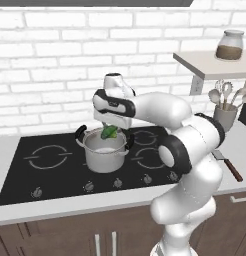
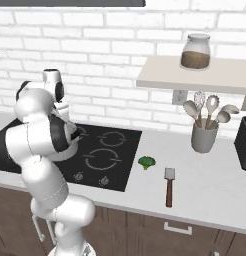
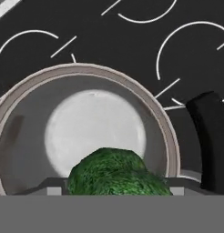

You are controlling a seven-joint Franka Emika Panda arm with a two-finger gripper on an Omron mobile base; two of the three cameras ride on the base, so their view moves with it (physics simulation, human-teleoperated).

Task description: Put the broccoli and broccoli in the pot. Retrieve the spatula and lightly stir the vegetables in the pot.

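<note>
Over the pot [image 1: 106,150] on the stove [image 1: 50,165], the gripper [image 1: 109,131] pinches a broccoli floret [image 1: 109,132] just above the rim, well inside its edge. From the hand camera the pot's steel floor [image 3: 93,132] lies bare below the floret [image 3: 116,175]. Beyond the stove's right edge, a second floret [image 2: 146,162] sits near the spatula [image 2: 169,186] on open counter [image 2: 210,185].

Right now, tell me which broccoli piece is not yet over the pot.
The broccoli on the counter, left of the spatula. The other broccoli hangs in the gripper above the pot.
</note>
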